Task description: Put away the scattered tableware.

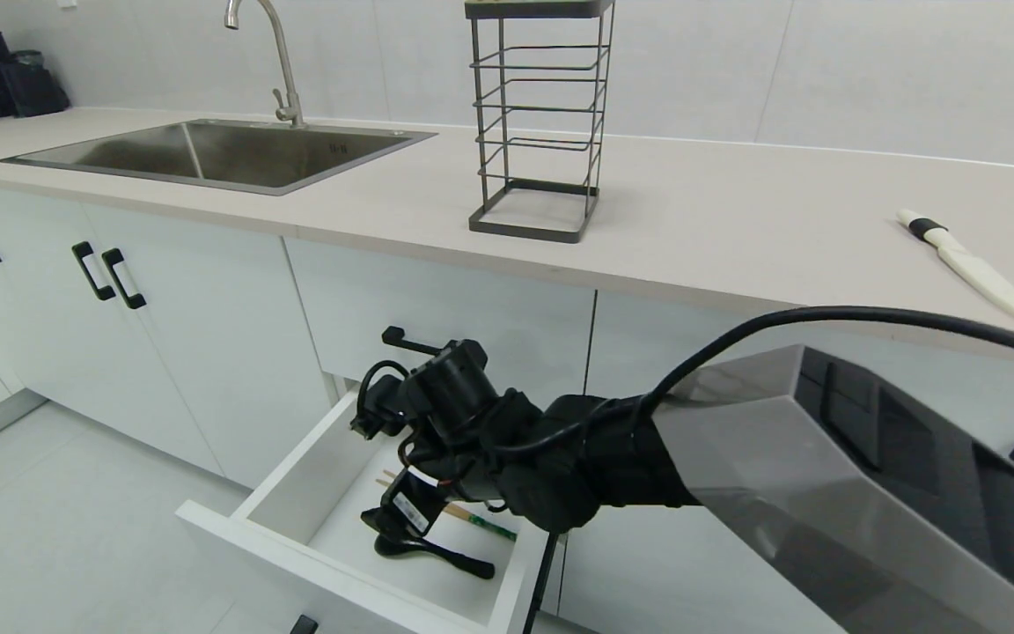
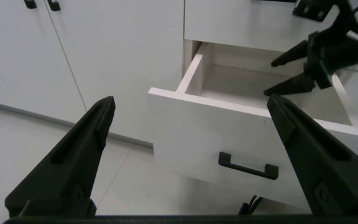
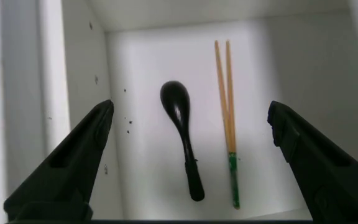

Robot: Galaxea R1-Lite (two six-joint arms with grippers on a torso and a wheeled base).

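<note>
a: biggest things first: what could go wrong from here?
b: the counter [image 1: 736, 220] overhangs the open drawer [image 1: 234, 528], and the right arm reaches down into that drawer. when it lifts out, too shallow a path could knock the wrist on the counter edge or the drawer wall.
a: and the other arm?
b: the left gripper [image 2: 190, 102] hangs in front of the drawer face, fingers spread, holding nothing. a push on the drawer too soon would pinch the right arm inside.
a: anything left to stow?
b: i'd judge the white knife [image 1: 969, 264], lying on the counter far to the robot's right, well apart from the drawer.
a: and the right gripper [image 3: 188, 117]?
b: spread wide and empty, pointing down into the drawer. the black spoon [image 3: 184, 140] lies flat on the drawer floor below the gap between its fingers, not touching them. the chopsticks [image 3: 227, 118] lie side by side just beside the spoon, nearer one finger. closing the jaws now could drag a stowed piece back out.
</note>
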